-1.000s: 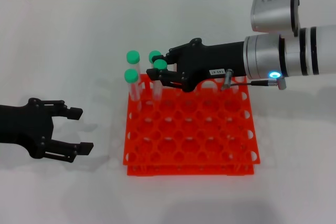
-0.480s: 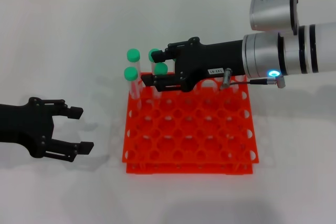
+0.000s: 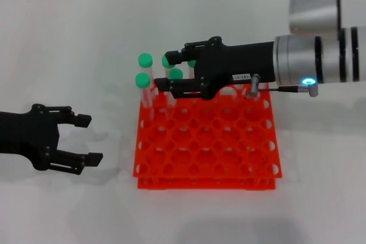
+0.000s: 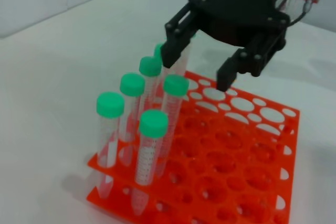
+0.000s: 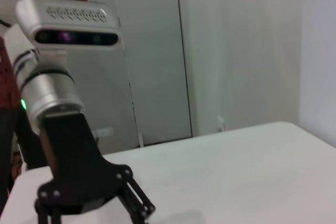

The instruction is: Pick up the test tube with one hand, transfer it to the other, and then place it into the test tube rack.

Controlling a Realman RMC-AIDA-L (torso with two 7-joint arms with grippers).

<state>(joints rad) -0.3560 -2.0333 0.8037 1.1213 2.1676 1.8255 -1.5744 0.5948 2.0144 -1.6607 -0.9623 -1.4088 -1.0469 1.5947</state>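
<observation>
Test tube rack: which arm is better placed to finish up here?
Right. The right gripper hangs open over the rack's far-left corner, around a seated tube. The left gripper hangs open above the table, away.

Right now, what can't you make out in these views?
- Head view: the right hand covers part of the test tube rack's far rows. One green cap barely peeks out behind it, so the tube count there is unsure.
- Head view: the print on the white label is too small to read.
- Right wrist view: the left hand has its fingertips cut off by the bottom edge.
</observation>
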